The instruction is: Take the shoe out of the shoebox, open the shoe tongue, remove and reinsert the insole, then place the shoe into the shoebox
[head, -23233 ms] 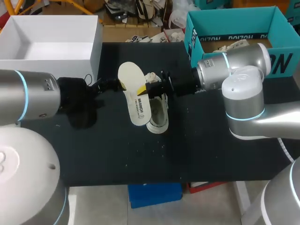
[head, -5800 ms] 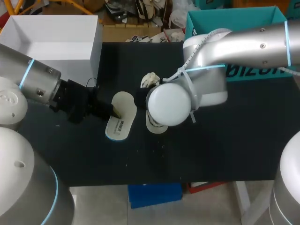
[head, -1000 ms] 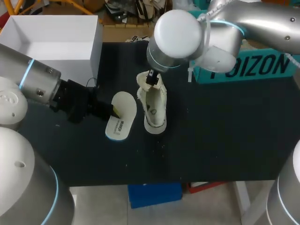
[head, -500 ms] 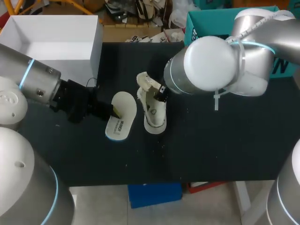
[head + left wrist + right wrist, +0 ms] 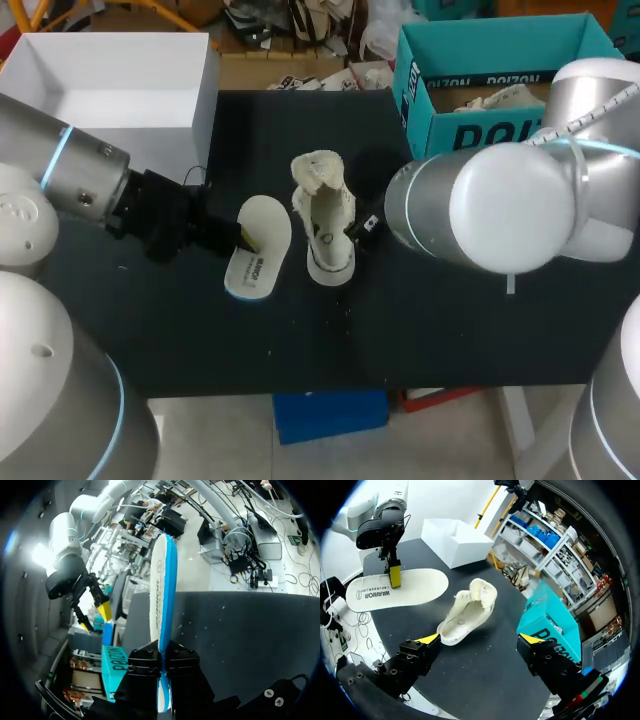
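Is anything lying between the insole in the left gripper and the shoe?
No. Between the insole and the shoe there is only a narrow strip of bare black table, as the head view and right wrist view show.

The shoe is coloured cream, the insole off-white with a blue edge, the table black, the shoebox at one o'clock teal.
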`<action>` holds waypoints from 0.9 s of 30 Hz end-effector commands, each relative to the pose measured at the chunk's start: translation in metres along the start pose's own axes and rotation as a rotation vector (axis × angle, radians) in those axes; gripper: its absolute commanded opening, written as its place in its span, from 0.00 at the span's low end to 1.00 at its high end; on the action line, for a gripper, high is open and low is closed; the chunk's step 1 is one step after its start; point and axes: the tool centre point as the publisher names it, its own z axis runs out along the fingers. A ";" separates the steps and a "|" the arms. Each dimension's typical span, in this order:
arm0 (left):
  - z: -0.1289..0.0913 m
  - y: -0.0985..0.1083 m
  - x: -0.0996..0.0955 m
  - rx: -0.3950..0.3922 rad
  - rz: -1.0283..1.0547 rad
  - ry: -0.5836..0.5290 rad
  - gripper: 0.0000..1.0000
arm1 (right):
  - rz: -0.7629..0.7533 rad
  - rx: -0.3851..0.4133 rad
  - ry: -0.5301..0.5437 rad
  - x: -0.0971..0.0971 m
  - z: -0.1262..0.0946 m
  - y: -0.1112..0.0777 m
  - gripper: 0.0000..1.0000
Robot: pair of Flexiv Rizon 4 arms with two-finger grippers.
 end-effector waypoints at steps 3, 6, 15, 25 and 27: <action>0.000 -0.001 0.001 -0.005 0.003 -0.001 0.00 | 0.073 -0.044 -0.034 0.012 -0.025 -0.021 1.00; 0.000 -0.001 0.001 -0.005 0.003 -0.001 0.00 | 0.118 -0.076 -0.041 0.016 -0.030 -0.027 1.00; 0.000 -0.001 0.001 -0.005 0.003 -0.001 0.00 | 0.137 -0.064 -0.038 0.029 -0.038 -0.040 1.00; 0.016 -0.015 -0.006 0.355 -0.007 -0.047 0.00 | 0.137 -0.064 -0.038 0.029 -0.038 -0.040 1.00; 0.018 -0.021 -0.007 0.406 0.029 -0.015 0.00 | 0.137 -0.064 -0.038 0.029 -0.038 -0.040 1.00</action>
